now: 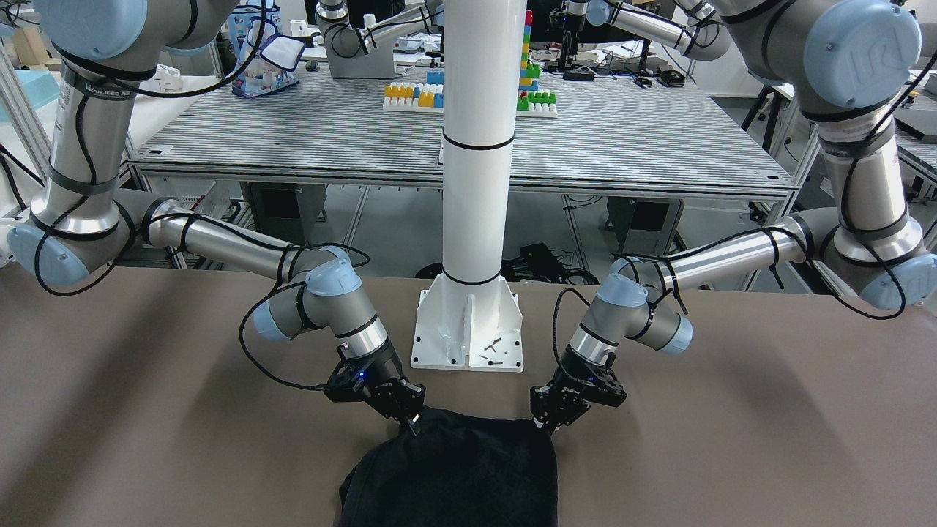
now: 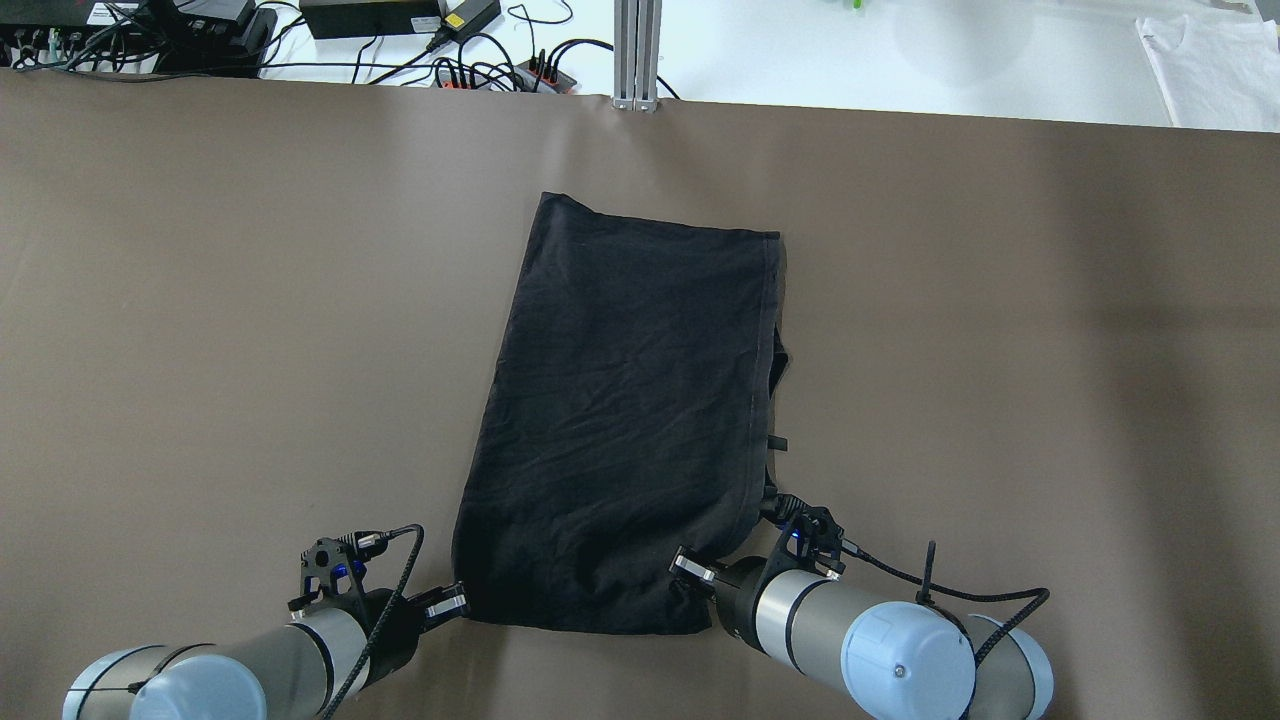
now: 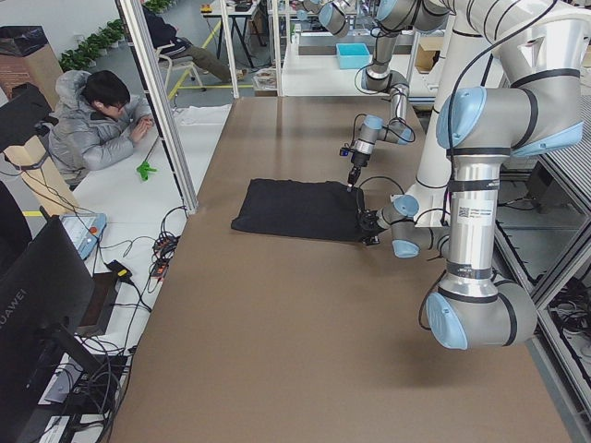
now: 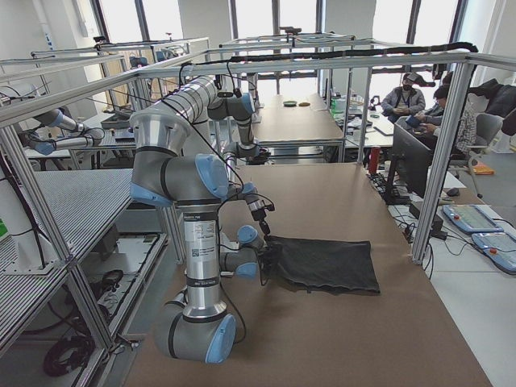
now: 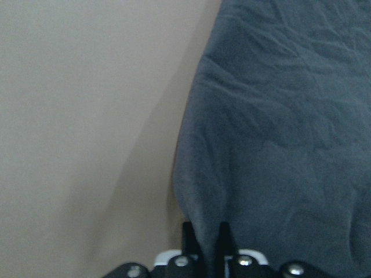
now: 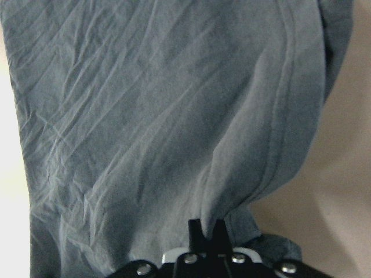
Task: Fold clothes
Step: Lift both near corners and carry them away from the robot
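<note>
**Black garment pinched at right near corner, left pincer still closing**

The black garment [image 2: 630,420] is laid out flat and a bit wrinkled in the middle of the brown tabletop [image 2: 200,300]. Its robot-side edge is gripped at one spot. The left pincer [image 2: 452,604] is still closing on the left corner, and the right pincer [image 2: 690,572] is closed on the fabric near the right corner. In the right wrist view a small bunch of cloth is seen squeezed in the pincer.

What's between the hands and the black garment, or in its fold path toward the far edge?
Nothing visible. The left hand is still closing and the right hand is shut, each on a near corner of the black garment. Nothing lies on the cloth, and the table beyond its far hem shows only bare brown surface.
</note>
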You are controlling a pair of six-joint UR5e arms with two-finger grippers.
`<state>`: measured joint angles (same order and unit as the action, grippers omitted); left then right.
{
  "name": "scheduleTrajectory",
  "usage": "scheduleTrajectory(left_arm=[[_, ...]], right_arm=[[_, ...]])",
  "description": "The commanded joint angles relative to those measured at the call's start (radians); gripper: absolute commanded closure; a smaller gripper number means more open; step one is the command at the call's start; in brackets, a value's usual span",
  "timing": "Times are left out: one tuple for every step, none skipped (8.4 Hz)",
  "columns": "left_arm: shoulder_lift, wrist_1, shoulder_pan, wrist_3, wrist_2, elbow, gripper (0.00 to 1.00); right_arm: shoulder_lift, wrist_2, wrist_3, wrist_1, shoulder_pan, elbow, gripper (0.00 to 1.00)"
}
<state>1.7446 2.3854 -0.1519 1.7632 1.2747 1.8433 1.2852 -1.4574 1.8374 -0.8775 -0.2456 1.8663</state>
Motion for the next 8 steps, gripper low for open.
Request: scheduleTrajectory(left_arm=[[-0.010,0.000,-0.006,-0.007,0.037,0.078,1.00],[-0.052,0.000,-0.005,-0.011,0.041,0.124,1.00],[-0.057,0.000,0.000,-0.020,0.040,0.173,1.00],[-0.056,0.000,0.020,-0.031,0.038,0.195,1.00],[-0.057,0.000,0.029,-0.057,0.041,0.224,1.00],[-0.054,0.000,0.063,-0.059,0.040,0.264,1.00],[-0.047,0.000,0.075,-0.059,0.040,0.292,1.00],[-0.046,0.000,0.072,-0.062,0.048,0.313,1.00]], right_arm=[[0.014,-0.011,-0.015,0.000,-0.001,0.028,1.00],[0.037,-0.014,-0.035,-0.001,0.002,0.065,1.00],[0.060,-0.017,-0.036,0.000,0.011,0.098,1.00],[0.086,-0.030,-0.035,-0.001,0.032,0.144,1.00],[0.129,-0.046,-0.035,-0.002,0.073,0.199,1.00],[0.158,-0.072,-0.032,-0.002,0.093,0.255,1.00],[0.167,-0.080,-0.015,-0.002,0.109,0.286,1.00],[0.171,-0.083,-0.015,-0.002,0.109,0.289,1.00]])
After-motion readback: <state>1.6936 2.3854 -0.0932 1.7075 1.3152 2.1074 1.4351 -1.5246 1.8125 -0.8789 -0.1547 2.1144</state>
